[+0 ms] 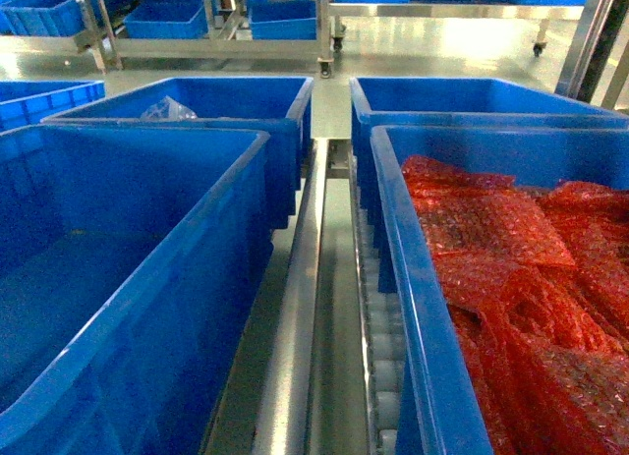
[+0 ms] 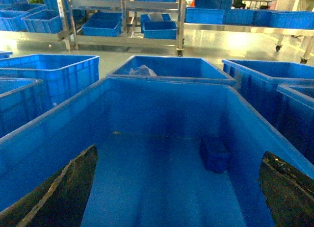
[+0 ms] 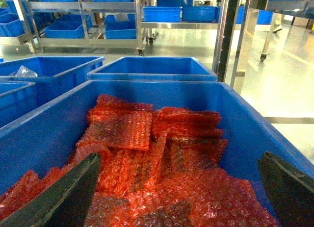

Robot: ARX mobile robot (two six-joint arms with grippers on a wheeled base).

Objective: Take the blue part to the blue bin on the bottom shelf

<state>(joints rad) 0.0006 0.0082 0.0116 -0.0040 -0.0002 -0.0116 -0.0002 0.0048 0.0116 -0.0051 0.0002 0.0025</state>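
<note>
A: Start with the big things. What sits under each arm?

B: Under the left arm, a large blue bin (image 2: pixel 162 153), bare but for one small blue part (image 2: pixel 214 154) lying on its floor at about three o'clock, close to the right wall. Under the right arm, a second bin (image 3: pixel 44 134) heaped with red bubble-wrap bags (image 3: pixel 162 163). Between the two runs the steel rail with white rollers (image 1: pixel 378 347).

A: And the pincers?

B: The left gripper (image 2: pixel 176 197) stands wide, one finger at seven o'clock and the other at five, nothing between them. The right gripper (image 3: pixel 179 197) is just as wide, over the bags, also holding nothing.

A: What could go wrong?

B: Mostly mistaking things, I think. The part is nearly the same blue as the bin floor, so the left arm could come down beside it. It also lies close to the wall, so the outer finger might strike the wall before closing.

A: And the right arm?

B: If it drops, a finger could snag a bag and drag it out.

A: The shelf target?

B: There are many blue bins at twelve o'clock; I cannot tell which one is meant.
</note>
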